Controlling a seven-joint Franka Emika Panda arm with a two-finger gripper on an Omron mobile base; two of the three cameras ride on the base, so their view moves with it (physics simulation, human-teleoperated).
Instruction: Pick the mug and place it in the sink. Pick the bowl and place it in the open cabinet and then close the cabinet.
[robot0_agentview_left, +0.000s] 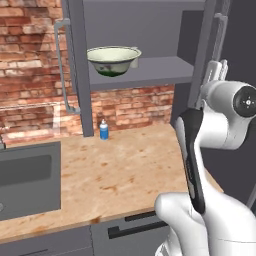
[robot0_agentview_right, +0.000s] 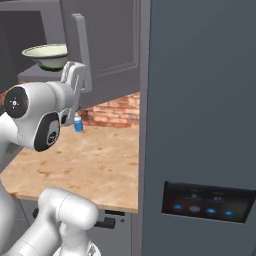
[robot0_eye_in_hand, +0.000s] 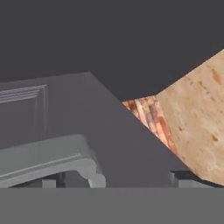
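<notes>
Right base view showed your end effector (robot0_agentview_right: 75, 75) open, empty, beside the dark grey cabinet door's bar handle (robot0_agentview_right: 81, 37); cream-white green-marked bowl (robot0_agentview_right: 46, 56) shelved beyond it. Judged next: push that door shut.

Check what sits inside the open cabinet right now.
The bowl rests upright on the cabinet's grey shelf, a small whitish object visible just behind its right side. The shelf's far left end is hidden behind the left door.

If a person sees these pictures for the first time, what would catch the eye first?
Probably the cream bowl resting on the grey shelf of the open cabinet, above the wooden counter. Next, the white arm reaching to the cabinet's right door, its gripper close to the bar handle. A small blue bottle stands by the brick wall.
</notes>
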